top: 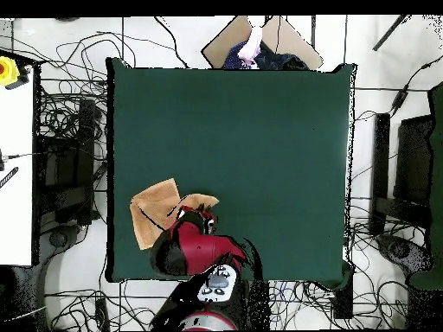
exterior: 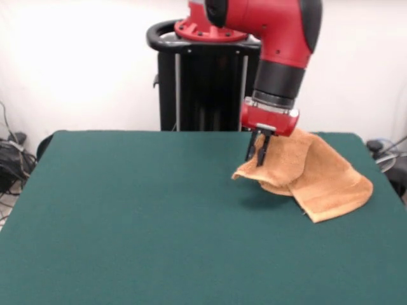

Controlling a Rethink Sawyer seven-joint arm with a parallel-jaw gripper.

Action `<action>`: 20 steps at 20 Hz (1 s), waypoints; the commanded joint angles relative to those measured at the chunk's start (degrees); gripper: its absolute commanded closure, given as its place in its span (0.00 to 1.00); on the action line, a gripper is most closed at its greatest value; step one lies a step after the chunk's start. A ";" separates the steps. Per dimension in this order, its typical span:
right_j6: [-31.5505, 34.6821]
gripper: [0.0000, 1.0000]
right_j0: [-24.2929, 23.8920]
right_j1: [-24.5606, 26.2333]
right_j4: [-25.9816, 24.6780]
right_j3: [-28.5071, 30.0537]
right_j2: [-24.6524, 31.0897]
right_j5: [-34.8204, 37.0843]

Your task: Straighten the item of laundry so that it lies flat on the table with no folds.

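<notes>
The item of laundry [exterior: 321, 180], an orange-tan towel, lies crumpled near the right far part of the green table [exterior: 127, 210]. One folded edge is raised off the surface. My gripper [exterior: 259, 151] hangs slightly tilted at that raised left edge, its dark fingers [exterior: 262, 152] shut on the cloth. The rest of the towel slopes down to the right and rests on the table. In the overhead view the towel [top: 156, 210] sits near the table's [top: 260, 130] lower left edge. The red arm [top: 195, 249] covers part of it there but leaves the gripper's fingers in sight.
The black pedestal [exterior: 203, 82] stands behind the table. Cables [top: 60, 130] and equipment ring the table on the floor. Clothes in an open cardboard box [top: 277, 35] show at the overhead view's top edge. A white bench [top: 16, 164] stands at the left.
</notes>
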 commanded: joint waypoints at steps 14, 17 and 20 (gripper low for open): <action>3.79 1.00 -3.08 1.20 -3.92 -4.44 3.79 2.72; 3.55 1.00 -3.85 1.31 -4.37 -4.67 4.52 2.51; 3.59 1.00 -4.20 2.57 -4.62 -5.47 4.78 1.53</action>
